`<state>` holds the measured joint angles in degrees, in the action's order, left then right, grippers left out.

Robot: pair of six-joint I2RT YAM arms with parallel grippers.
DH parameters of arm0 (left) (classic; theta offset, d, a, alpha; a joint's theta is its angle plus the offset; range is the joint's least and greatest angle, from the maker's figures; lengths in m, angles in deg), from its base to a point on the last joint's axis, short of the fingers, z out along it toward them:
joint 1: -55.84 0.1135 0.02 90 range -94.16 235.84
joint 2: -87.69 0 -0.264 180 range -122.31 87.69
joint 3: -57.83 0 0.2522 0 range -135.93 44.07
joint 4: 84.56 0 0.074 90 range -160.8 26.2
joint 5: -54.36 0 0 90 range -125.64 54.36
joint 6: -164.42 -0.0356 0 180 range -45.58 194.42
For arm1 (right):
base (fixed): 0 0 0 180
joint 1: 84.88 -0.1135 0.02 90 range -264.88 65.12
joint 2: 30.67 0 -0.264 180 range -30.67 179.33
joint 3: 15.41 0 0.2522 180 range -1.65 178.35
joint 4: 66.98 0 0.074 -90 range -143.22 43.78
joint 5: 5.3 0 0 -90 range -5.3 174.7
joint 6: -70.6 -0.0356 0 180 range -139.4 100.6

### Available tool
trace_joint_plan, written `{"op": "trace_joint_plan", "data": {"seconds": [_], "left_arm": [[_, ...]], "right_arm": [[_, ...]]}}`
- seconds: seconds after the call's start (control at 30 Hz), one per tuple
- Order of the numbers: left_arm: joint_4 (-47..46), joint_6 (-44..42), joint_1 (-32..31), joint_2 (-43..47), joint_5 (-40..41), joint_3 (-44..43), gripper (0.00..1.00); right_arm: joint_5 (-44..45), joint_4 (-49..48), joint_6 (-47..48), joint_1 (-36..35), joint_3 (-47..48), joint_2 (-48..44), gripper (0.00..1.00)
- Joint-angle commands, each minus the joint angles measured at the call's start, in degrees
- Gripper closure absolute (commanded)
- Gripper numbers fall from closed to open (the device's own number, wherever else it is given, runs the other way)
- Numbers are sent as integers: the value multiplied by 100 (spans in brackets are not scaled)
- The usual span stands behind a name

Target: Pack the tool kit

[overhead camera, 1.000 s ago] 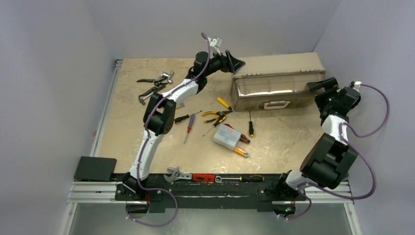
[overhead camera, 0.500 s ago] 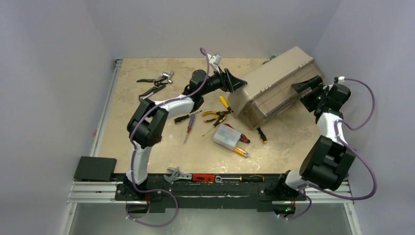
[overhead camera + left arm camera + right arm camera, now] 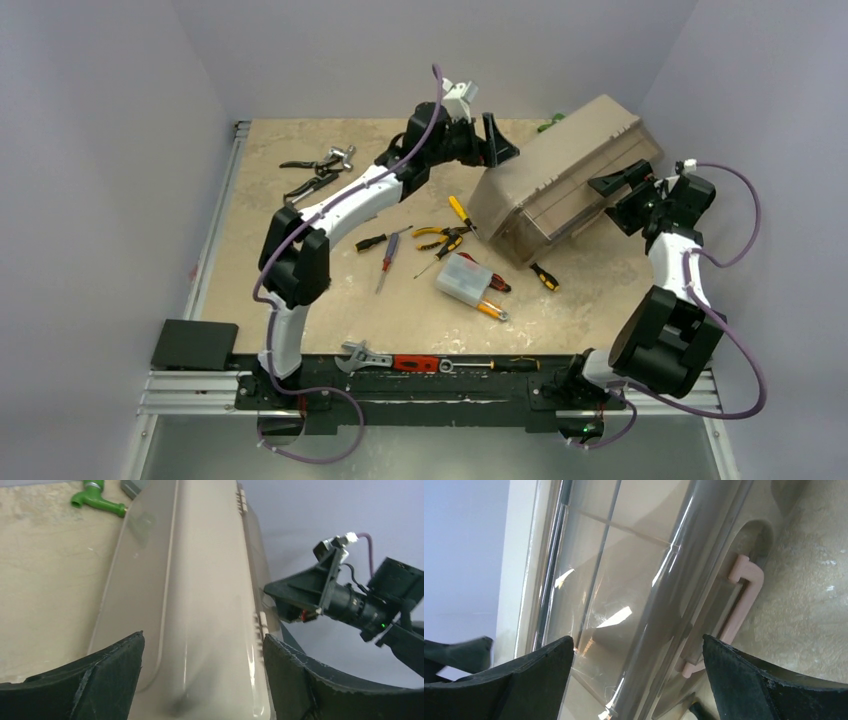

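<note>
The open left end effector and open right end effector are beside the toolbox; only the right wrist is seeing its handle, at 3 o'clock.

A small flat grey case is seen lying on the beige table, a silver wrench and a red-handled tool are laid along the black front rail, a black block is set at the near left corner, and a green fitting is found at the far edge.

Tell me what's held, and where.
Nothing: left gripper is open by the toolbox's left end, right gripper open by its long side.
</note>
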<state>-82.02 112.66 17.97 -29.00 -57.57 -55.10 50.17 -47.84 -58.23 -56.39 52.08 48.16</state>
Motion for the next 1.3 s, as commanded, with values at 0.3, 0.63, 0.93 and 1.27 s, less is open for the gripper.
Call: {"op": "trace_joint_plan", "data": {"seconds": [0.3, 0.63, 0.93, 1.27], "left_arm": [[3058, -349, 181, -1257, 309, -1993, 13], [2818, 430, 660, -1820, -990, -1890, 46], [2528, 366, 1218, -1910, -1234, -1201, 63], [2629, -43, 1280, -2061, -1028, -1123, 62]], "right_arm": [[-429, -89, -138, -200, -87, -42, 8], [-110, 195, -309, -1106, 1020, 103, 18], [403, 256, -410, -2142, 2033, 789, 24], [709, 196, -457, -3083, 2768, 1572, 28]]}}
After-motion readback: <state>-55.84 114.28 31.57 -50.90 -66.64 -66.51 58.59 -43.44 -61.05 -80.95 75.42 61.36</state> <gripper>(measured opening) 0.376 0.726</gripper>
